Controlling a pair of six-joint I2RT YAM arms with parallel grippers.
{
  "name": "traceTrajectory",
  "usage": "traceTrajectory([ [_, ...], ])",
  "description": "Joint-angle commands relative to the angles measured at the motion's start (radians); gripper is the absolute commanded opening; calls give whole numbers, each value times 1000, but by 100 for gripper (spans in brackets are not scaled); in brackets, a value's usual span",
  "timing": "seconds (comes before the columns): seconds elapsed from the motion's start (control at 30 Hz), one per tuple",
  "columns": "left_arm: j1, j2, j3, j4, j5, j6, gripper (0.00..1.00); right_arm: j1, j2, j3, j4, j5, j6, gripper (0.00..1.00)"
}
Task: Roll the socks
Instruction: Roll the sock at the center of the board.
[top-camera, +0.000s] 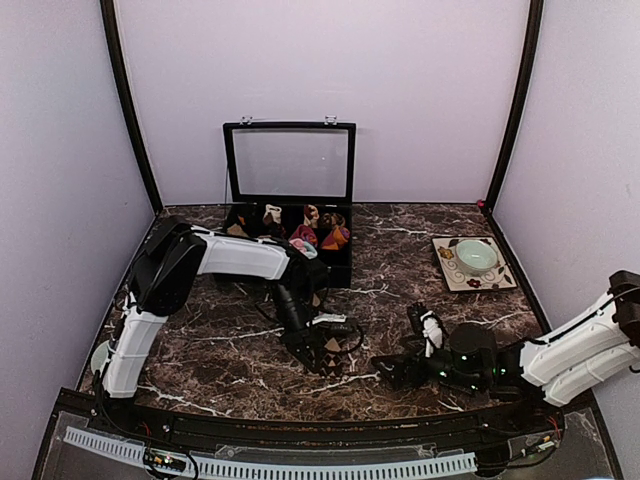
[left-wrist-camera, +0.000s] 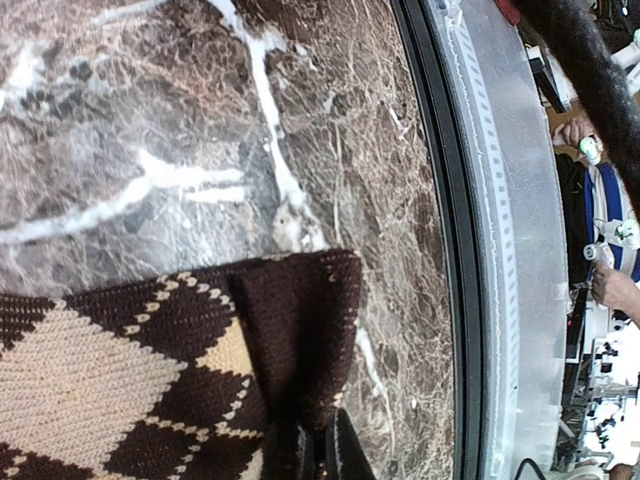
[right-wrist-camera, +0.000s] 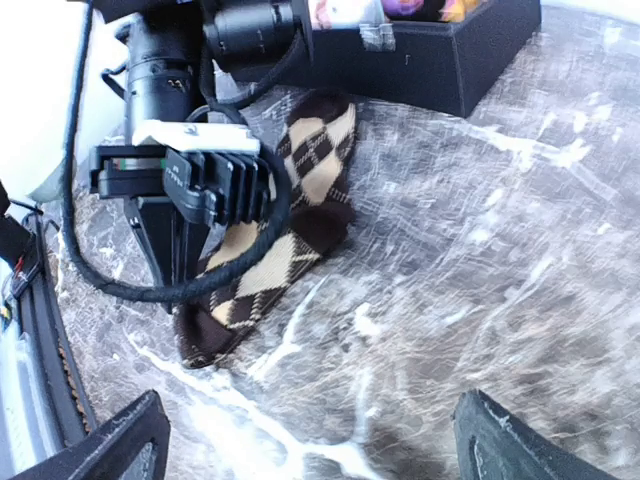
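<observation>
Your right end effector (right-wrist-camera: 310, 455) is standing wide open over the bench (right-wrist-camera: 500, 250), holding nothing. At its 11 o'clock, the brown-and-beige sock (right-wrist-camera: 285, 240) is lying flat on the marble. The left end effector (right-wrist-camera: 183, 285) is pinching that sock, fingers narrow. The black box (right-wrist-camera: 440, 60) is sitting at 12 o'clock.

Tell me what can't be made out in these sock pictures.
Brown diamond sock: top view, mostly under the left arm's fingers.
Box contents: too small from the top, cut off by the edge in the right wrist view.
Sock's other end: left wrist view, off-frame.
</observation>
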Motion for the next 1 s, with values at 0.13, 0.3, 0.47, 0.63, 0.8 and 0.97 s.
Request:
traceTrajectory([
  [0.13, -7, 87, -9, -66, -132, -62, 0, 113, 91, 99, -37, -21, -497, 86],
  [0.3, -6, 110, -12, -57, -137, -103, 0, 148, 184, 123, 78, -96, -686, 62],
  [0.47, -2, 135, 4, -73, -123, -96, 0, 158, 316, 244, 63, -136, -808, 51],
  [0.63, 0, 142, -8, -58, -138, -92, 0, 151, 448, 342, 72, -168, -876, 37],
  [0.8, 2, 131, -21, -37, -144, -89, 0, 107, 520, 404, 55, -247, -880, 21],
  [0.97, 2, 119, -23, -36, -138, -76, 0, 79, 558, 424, 30, -267, -881, 20],
])
